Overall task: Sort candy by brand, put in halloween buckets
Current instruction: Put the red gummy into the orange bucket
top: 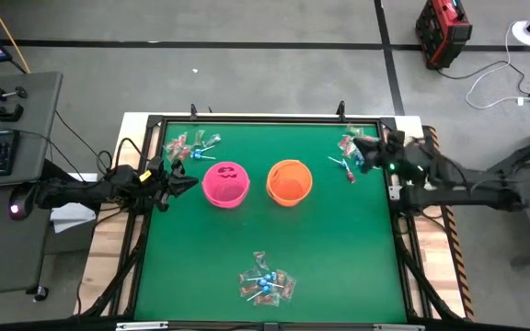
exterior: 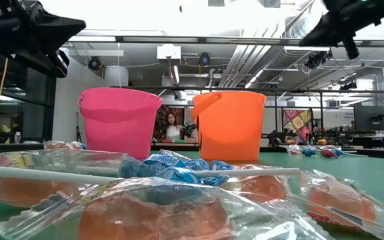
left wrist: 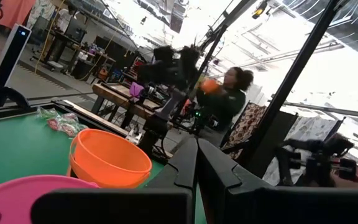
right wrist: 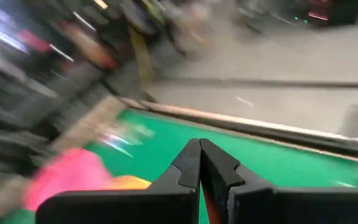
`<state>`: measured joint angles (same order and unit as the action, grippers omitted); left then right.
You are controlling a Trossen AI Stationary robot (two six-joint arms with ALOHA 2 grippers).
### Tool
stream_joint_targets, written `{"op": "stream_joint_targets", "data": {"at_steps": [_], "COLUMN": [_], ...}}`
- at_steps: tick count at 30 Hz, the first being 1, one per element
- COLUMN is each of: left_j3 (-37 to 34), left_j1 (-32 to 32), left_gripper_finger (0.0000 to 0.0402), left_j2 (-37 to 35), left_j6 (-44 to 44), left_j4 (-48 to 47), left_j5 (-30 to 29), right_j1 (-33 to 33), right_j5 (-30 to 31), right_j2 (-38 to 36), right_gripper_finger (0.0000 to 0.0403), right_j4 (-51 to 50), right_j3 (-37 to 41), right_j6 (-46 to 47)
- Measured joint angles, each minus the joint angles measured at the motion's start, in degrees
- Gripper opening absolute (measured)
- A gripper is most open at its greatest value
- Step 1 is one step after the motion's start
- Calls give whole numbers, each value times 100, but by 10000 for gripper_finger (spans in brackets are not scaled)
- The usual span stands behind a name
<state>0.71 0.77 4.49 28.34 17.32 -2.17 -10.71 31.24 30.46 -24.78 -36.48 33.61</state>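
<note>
Green table holds pink bucket and orange bucket mid-frame, candy heaped bottom centre and both upper corners, left gripper and right gripper closed, empty, flanking, likely unstarted.

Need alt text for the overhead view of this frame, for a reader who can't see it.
Seen from above, a pink bucket and an orange bucket stand side by side mid-table on a green mat, with candy in three piles: near the far left corner, near the far right corner and at the near edge. The left claw, shut, is beside the pink bucket; the right claw, shut, is by the right pile.
</note>
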Motion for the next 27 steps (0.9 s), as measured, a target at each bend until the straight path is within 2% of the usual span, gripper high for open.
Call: {"op": "stream_joint_targets", "data": {"at_steps": [3,6,8,13,20,23,27], "left_j3": [0,0,0,0,0,-1,-2], "left_j1": [0,-1,0,-1,0,-1,-2], "left_gripper_finger": [1,1,1,1,1,1,1], "left_j2": [0,0,0,0,0,0,0], "left_j6": [0,0,0,0,0,0,0], "left_j4": [0,2,2,2,0,0,0], "left_j5": [0,0,0,0,0,2,2], "right_j1": [-855,-1607,-1997,-2718,-3465,-3717,-3932], "right_j5": [-642,-1414,-1715,-1861,-2591,-2579,-2582], "right_j2": [861,1676,2195,3302,4826,5359,5843], "right_gripper_finger": [1,8,24,98,208,225,228], "right_j4": [-999,-1453,-1644,-1821,-1870,-1800,-1514], "right_j3": [-847,-1320,-1499,-1783,-1866,-1868,-1870], "right_j6": [-42,-239,-220,75,1234,1664,1785]}}
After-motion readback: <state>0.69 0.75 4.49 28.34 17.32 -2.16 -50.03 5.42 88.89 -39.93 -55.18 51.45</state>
